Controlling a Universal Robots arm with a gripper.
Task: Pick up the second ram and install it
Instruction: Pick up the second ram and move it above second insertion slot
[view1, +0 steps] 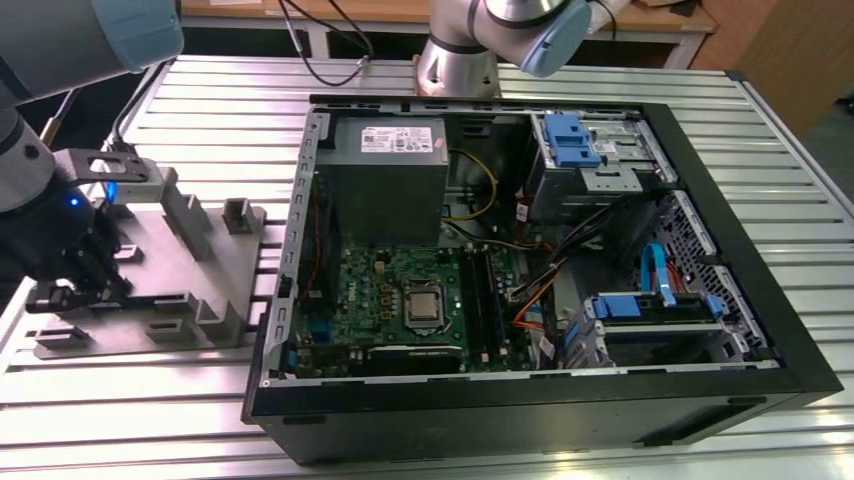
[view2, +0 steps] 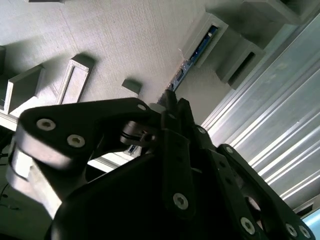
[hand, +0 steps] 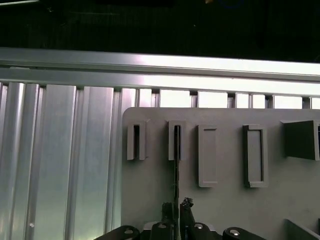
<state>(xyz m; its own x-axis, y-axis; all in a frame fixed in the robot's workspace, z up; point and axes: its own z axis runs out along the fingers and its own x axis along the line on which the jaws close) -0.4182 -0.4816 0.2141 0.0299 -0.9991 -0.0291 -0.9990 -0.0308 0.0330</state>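
**Gripper pinched on the memory card at the fixture**

On the exterior view's left, a flat grey fixture plate (view1: 160, 262) lies on the ribbed aluminium table (view1: 227, 100). The plate is studded with squat matte blocks (hand: 135, 141), each cut with a narrow slot. One slot carries the second ram (hand: 176, 167) — a thin dark card standing on edge, with a blue-green face in the second wrist view.

The black gripper (hand: 176, 214) hangs over this plate. Its fingers are drawn in narrow, one on each side of the card's near end, pinching it. The card's far end sits in its block.

Further toward the exterior view's right, a black computer case (view1: 534, 405) lies on its side with the panel off. Inside it come:
- a boxy grey power supply (view1: 387, 160);
- below that, the green motherboard (view1: 380, 290) with a square silvery processor socket (view1: 424, 305);
- next, perforated metal drive cages (view1: 601, 165) with blue plastic latches;
- beside them, a blue flat cable (view1: 657, 275) — glossy, looping down toward the lower cage.
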